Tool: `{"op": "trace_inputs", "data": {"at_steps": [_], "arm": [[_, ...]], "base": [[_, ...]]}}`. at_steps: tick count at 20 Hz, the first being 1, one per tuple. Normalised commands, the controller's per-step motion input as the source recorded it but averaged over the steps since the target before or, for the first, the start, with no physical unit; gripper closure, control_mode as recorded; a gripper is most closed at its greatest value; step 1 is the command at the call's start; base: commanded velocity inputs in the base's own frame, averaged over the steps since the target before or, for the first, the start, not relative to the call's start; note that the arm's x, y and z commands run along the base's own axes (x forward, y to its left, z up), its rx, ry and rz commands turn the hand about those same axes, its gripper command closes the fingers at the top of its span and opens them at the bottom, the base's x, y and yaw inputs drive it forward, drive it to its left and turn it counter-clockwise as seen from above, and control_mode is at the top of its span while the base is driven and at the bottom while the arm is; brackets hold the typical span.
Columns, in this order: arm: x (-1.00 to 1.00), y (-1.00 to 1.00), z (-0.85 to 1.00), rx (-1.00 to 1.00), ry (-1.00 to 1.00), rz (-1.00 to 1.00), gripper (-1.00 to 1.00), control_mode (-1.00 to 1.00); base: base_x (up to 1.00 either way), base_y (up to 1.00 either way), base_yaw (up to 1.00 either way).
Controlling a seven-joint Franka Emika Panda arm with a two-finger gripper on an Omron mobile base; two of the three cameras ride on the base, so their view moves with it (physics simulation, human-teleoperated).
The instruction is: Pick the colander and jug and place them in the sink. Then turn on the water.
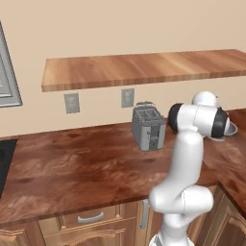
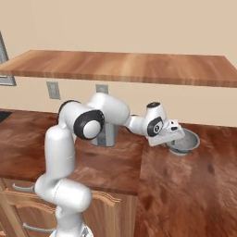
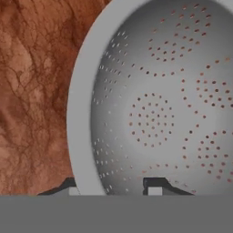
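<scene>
My pincer (image 3: 111,187) straddles the near rim of the colander (image 3: 159,109): one fingertip (image 3: 68,185) stands outside the bowl over the countertop (image 3: 36,91), the other inside above the perforated wall, jaws parted, nothing yet clamped. The colander (image 2: 185,142) sits upright on the countertop's right-hand stretch near the back wall, well right of the toaster (image 1: 148,127).

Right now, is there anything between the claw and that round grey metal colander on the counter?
No, nothing visible is in the way. The claw is right at the round grey perforated metal colander, one fingertip inside the bowl and the other outside its rim. The boxy grey toaster stands off to the side.
</scene>
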Motion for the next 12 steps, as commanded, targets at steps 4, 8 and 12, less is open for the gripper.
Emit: {"op": "trace_inputs", "data": {"at_steps": [4, 8, 12], "arm": [[-0.78, 0.34, 0.11, 0.02, 0.00, 0.00, 1.00, -1.00], [-0.96, 0.41, 0.70, 0.00, 0.00, 0.00, 1.00, -1.00], [-0.84, 0.52, 1.00, 0.00, -0.03, 0.00, 1.00, -1.00]], "base": [[0.00, 0.00, 0.00], [0.00, 0.00, 0.00], [0.00, 0.00, 0.00]]}}
